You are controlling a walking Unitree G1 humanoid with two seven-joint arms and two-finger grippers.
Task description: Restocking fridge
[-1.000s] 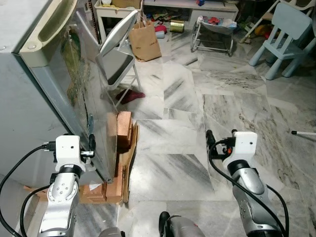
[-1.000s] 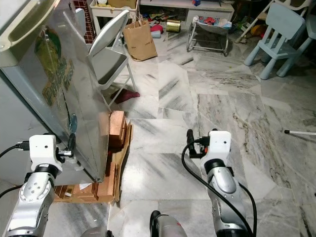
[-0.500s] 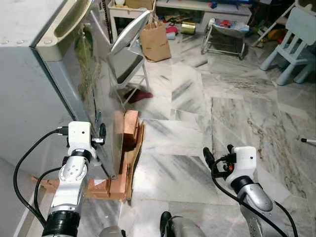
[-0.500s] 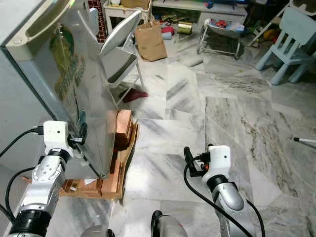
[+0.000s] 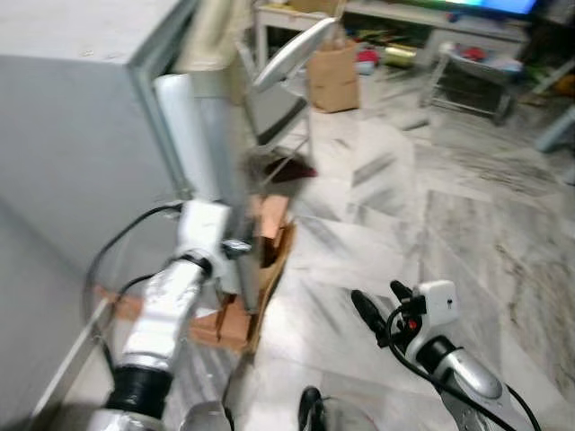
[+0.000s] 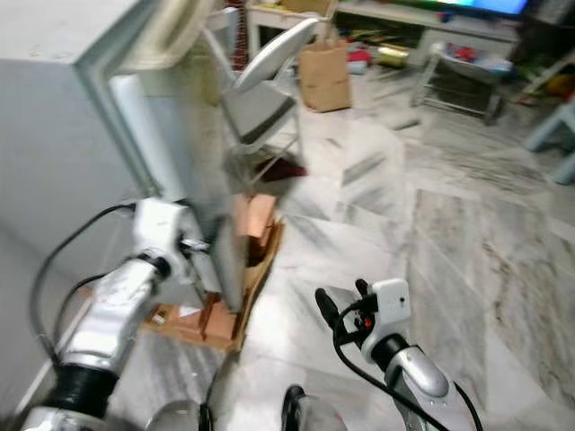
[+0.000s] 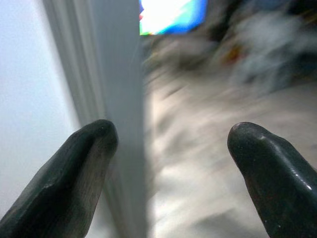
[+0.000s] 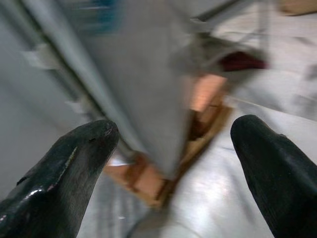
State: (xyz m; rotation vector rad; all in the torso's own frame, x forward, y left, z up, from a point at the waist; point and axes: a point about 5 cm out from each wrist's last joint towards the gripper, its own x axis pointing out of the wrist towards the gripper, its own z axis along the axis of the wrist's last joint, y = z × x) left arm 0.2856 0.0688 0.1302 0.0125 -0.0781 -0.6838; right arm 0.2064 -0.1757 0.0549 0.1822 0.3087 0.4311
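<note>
The grey fridge [image 5: 81, 135] stands at my left on bricks and cardboard [image 5: 267, 260]. Its silver door [image 5: 208, 153] shows edge-on and stands ajar. My left gripper [image 5: 237, 247] is raised to the door's lower edge. In the left wrist view the left gripper [image 7: 171, 139] is open, and the door edge [image 7: 116, 119] runs just inside one of its fingers [image 7: 74, 173]. My right gripper [image 5: 377, 301] hangs low over the marble floor, apart from the fridge. It is open with nothing between its fingers [image 8: 59, 168], and looks toward the fridge's base [image 8: 148, 178].
A folding metal chair [image 5: 292, 63] leans close behind the fridge door, with a dark red cloth [image 5: 287, 169] under it. A brown paper bag [image 5: 334, 76] and a baby bouncer [image 5: 476, 72] stand farther back. Marble floor [image 5: 467, 215] spreads to the right.
The whole picture has swung and blurred, so the camera moved toward the fridge's side. My left gripper has come closer to the door edge. The right arm stays low.
</note>
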